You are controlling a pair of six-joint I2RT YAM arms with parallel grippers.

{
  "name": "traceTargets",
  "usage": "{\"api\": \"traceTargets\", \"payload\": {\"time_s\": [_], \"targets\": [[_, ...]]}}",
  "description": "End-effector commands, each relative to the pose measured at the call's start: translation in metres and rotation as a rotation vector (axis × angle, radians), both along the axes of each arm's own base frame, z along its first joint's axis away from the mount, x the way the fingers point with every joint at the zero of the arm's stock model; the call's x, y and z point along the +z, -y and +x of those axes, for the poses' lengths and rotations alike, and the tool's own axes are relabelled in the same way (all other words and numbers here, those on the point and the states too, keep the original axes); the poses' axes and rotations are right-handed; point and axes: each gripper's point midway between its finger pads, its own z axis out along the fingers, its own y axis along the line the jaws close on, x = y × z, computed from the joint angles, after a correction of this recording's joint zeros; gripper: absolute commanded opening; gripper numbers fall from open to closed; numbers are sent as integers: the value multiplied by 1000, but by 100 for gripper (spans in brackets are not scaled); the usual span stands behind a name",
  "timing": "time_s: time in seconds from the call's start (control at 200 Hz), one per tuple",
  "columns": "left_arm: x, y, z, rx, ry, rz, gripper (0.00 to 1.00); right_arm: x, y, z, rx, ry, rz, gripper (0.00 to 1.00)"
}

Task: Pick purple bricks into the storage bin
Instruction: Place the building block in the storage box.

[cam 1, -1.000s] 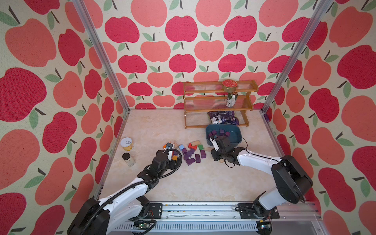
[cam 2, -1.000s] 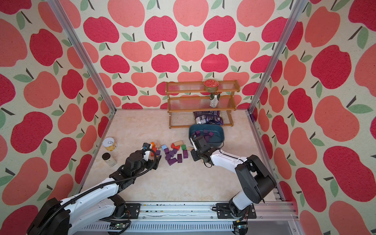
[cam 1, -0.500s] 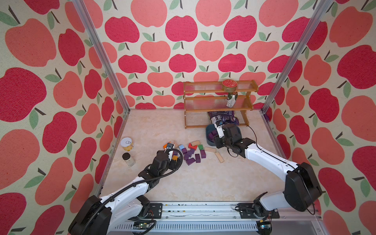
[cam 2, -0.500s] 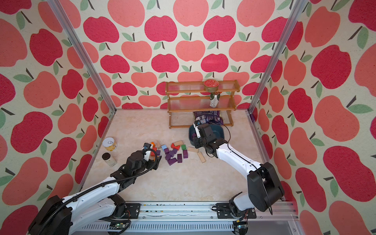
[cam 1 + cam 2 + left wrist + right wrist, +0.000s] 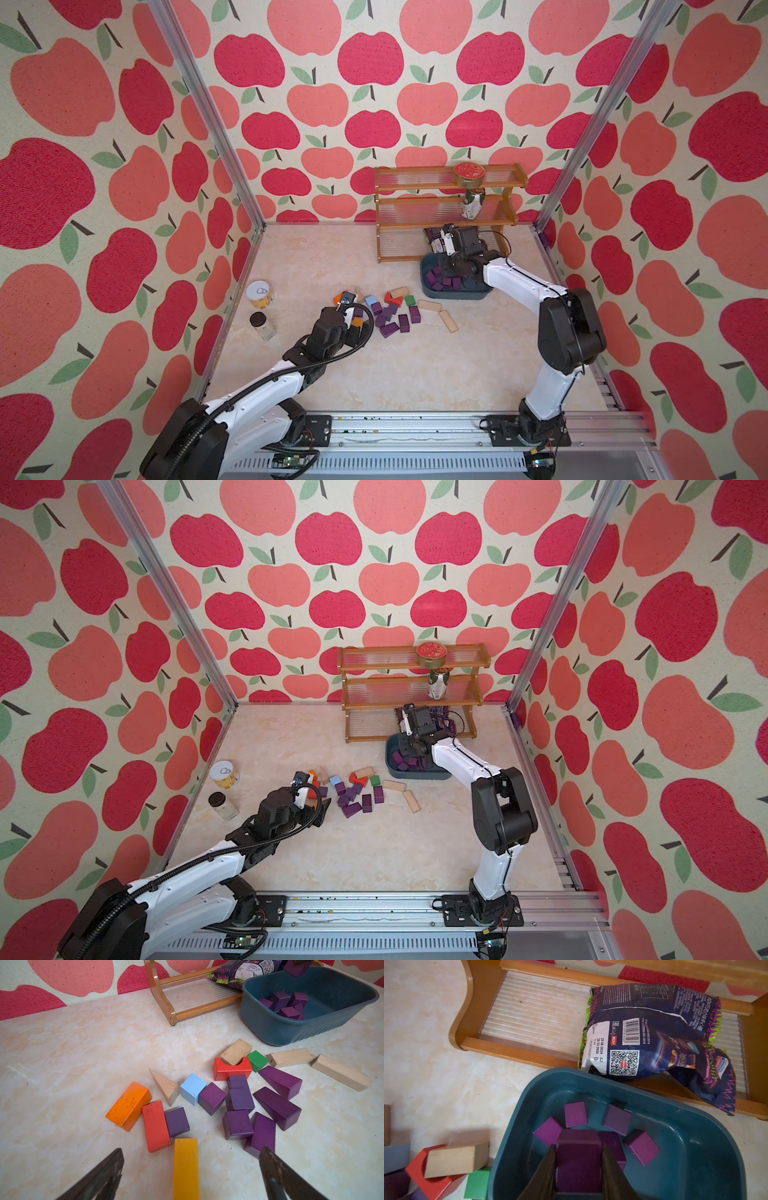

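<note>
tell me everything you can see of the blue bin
The bin is a shallow dark teal plastic tub, rectangular with rounded corners and a ribbed outer wall. It sits upright on the table, before the bottom tier of the rack, where a snack bag lies by its rim. Several purple bricks lie loose inside. The right gripper hangs over it, shut on another purple brick.

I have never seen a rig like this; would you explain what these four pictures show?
The left arm and right arm are robots at a table's edge. Two pictures look down from overhead; the other two come from cameras on the arms' wrists. On the table lie coloured wooden blocks, among them purple bricks, beside a teal storage bin and a wooden rack. The right arm's fingers grip one purple brick over the bin, where several lie. The left arm's fingers are open and empty near the blocks.
</note>
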Motion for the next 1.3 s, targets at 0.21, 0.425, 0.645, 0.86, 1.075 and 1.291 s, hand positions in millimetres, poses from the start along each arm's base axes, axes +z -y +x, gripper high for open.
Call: {"api": "traceTargets", "payload": {"time_s": [0.21,0.425,0.645,0.86,1.075,1.291], "targets": [[8,3,4,-4,6,-17,99,-37,11,16,-24,-85,-87,29],[8,3,4,-5,5,-15,99,-53,17,20,-46,-99,-103,29],[8,3,3,-5,5,-16,99,-65,21,24,-61,-108,-126,29],[8,3,4,-4,5,-16,99,-80,24,27,-77,-127,-136,33],[7,3,4,-4,2,-13,99,-69,22,25,-73,-102,-100,53],[6,3,4,4,-3,-17,99,-48,21,16,-73,-71,-54,74]]}}
